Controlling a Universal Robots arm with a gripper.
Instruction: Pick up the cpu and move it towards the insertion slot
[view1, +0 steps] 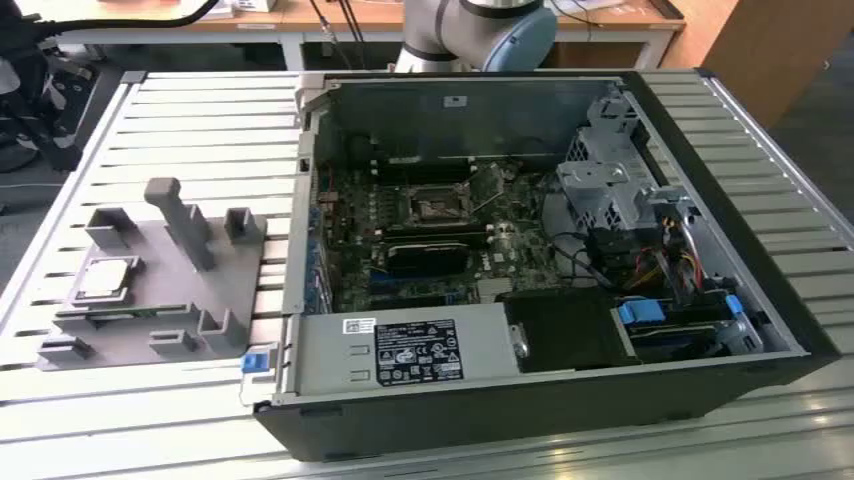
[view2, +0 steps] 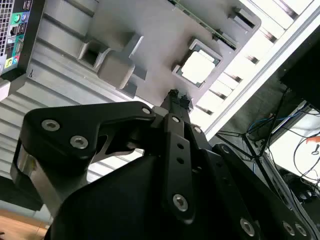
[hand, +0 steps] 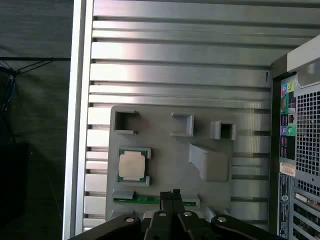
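Black claw (view2: 175, 96), fingertips pressed together and holding nothing. In both wrist views it hangs above the grey fixture (hand: 165, 135), with its tip near the cpu (hand: 133, 165) but off to one side and not touching.

Cpu lies flat in a square pocket of the fixture, silvery top up, with a green rim all round. In the exterior view it sits toward that view's left, on the slatted desk (view1: 187, 120).

Slot (view1: 437, 208) is on the board inside the open case (view1: 747, 330), well apart from the cpu.

Progress, as I judge it: nothing done. Cpu is not grasped and not lifted, so pick-up and carry are both outstanding.

Edges and room:
- Pocket walls sit close around the chip, leaving little of its sides exposed.
- Tall post (view1: 180, 215) and low blocks stand on the fixture between the cpu and the case.
- Case side wall (view1: 304, 190) rises between fixture and slot.
- Space over the cpu is open.
- Space above the slot looks open too, though cables and a drive cage crowd the exterior view's right of it.
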